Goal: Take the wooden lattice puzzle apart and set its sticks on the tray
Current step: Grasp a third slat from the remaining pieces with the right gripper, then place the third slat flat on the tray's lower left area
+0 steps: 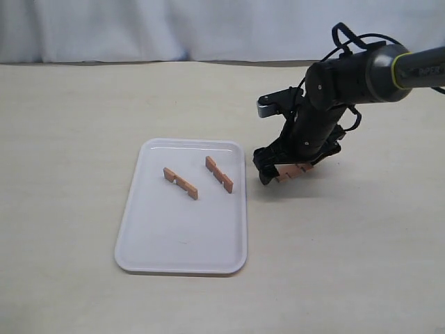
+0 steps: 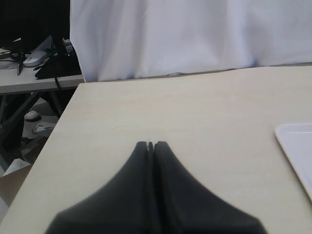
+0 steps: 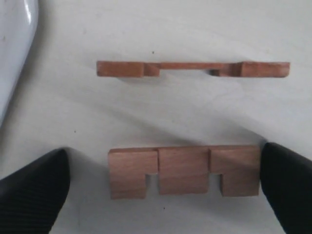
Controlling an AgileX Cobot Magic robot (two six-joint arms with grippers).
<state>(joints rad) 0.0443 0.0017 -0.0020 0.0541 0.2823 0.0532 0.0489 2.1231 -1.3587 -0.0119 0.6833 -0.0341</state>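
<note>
No assembled lattice puzzle shows; only separate reddish-brown notched sticks are in view. Two sticks (image 1: 181, 184) (image 1: 219, 174) lie side by side on the white tray (image 1: 132, 229). The other two lie on the table just right of the tray, partly hidden under my right gripper (image 1: 281, 170). In the right wrist view that gripper (image 3: 165, 163) is open and straddles the nearer stick (image 3: 184, 170) lengthwise, one finger (image 3: 290, 185) at the stick's end and the other a little clear. The farther stick (image 3: 192, 69) lies parallel beyond. My left gripper (image 2: 151, 144) is shut and holds nothing.
The tray's rounded corner (image 3: 14, 39) lies close to the two loose sticks. In the left wrist view the tray's edge (image 2: 297, 146) sits off to one side, and the table's edge (image 2: 53, 141) drops to clutter and cables. A white curtain (image 1: 208, 28) backs the table.
</note>
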